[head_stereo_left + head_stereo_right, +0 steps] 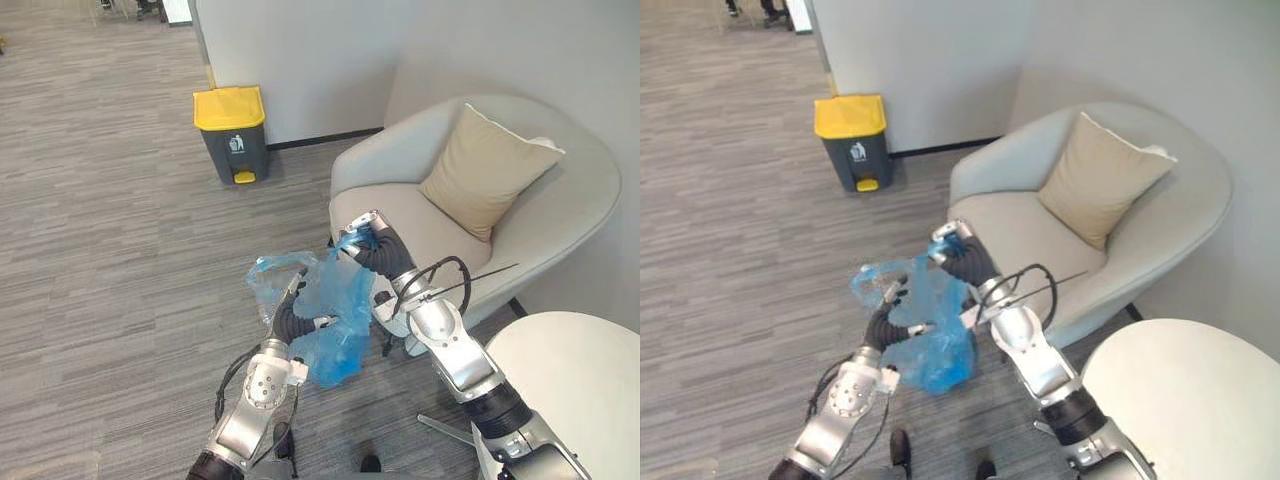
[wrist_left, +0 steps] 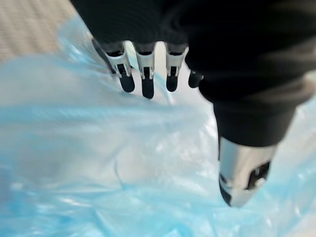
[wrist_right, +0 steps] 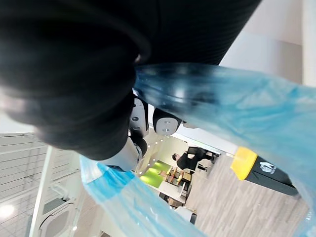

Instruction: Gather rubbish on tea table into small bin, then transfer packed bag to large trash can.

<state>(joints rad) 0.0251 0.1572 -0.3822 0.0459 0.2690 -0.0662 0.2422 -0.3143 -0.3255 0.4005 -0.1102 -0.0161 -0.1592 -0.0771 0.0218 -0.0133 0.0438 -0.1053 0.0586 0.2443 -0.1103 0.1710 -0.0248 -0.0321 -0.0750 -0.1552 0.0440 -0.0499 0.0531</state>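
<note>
The left arm [image 1: 248,405] rises from the bottom edge, left of centre, and its left hand [image 1: 290,318] sits just below the middle of the frame. In its wrist view the fingers [image 2: 143,75] run out straight in a row, with the thumb [image 2: 241,173] spread well apart from them. The right arm [image 1: 458,352] slants in from the lower right corner. Its right hand [image 1: 372,246] is at the centre, higher than the left, with its fingers curled tightly on the top of the blue plastic bag [image 1: 338,300].
</note>
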